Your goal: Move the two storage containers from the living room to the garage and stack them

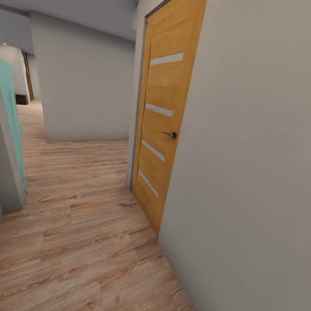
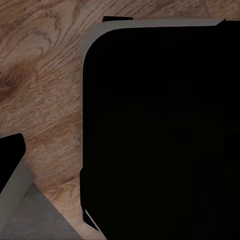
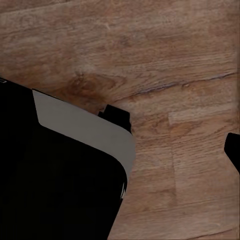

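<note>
Head view: a hallway of light wood-plank floor (image 1: pixel 82 244), a closed wooden door (image 1: pixel 159 121) with a dark handle (image 1: pixel 171 135) set in the grey wall (image 1: pixel 250 189) on the right, and a teal panel (image 1: pixel 11 119) on the left.

Left wrist view: the robot's dark, grey-edged base (image 2: pixel 160 130) over planks — gripper state cannot be told.

Right wrist view: the same dark body (image 3: pixel 55 180) above planks; likewise unclear.

Home interior — a narrow hallway. Light wood-plank floor (image 1: pixel 87 245) runs between plain white walls (image 1: pixel 250 189). An orange-brown wooden door (image 1: pixel 159 121) with four pale horizontal inserts and a dark lever handle (image 1: pixel 170 135) sits closed on the right. A teal panel (image 1: pixel 12 114) shows at a left opening — further back the corridor bends past another white wall toward a brightly lit area.
</note>
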Robot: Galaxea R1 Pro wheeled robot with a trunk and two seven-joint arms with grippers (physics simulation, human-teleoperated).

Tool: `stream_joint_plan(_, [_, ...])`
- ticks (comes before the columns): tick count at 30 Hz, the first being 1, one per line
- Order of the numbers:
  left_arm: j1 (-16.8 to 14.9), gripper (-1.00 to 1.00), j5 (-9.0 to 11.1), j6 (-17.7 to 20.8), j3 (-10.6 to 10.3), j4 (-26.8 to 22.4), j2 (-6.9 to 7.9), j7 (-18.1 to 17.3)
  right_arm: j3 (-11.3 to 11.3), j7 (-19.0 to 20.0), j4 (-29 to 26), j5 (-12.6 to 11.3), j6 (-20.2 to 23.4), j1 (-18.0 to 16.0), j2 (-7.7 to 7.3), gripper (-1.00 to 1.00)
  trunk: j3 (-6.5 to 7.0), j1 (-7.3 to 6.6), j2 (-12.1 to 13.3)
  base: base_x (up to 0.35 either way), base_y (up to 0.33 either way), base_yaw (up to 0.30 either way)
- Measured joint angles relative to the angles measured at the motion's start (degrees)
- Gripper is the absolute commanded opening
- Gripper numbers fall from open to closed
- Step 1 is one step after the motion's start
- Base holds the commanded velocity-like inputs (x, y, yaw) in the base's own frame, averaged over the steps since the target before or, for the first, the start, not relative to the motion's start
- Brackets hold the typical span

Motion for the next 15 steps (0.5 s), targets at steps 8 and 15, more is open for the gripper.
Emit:
stream_joint_plan(8, [0.0,1.00,0.0,0.0,0.0,0.0,0.00,0.0,0.0,0.0,0.0,0.0,0.0,0.0,0.00,1.00,0.00,0.00,0.0,0.312,0.000,0.270])
stream_joint_plan(15, [0.0,1.00,0.0,0.0,0.0,0.0,0.00,0.0,0.0,0.0,0.0,0.1,0.0,0.0,0.00,1.00,0.00,0.00,0.0,0.321,0.000,0.270])
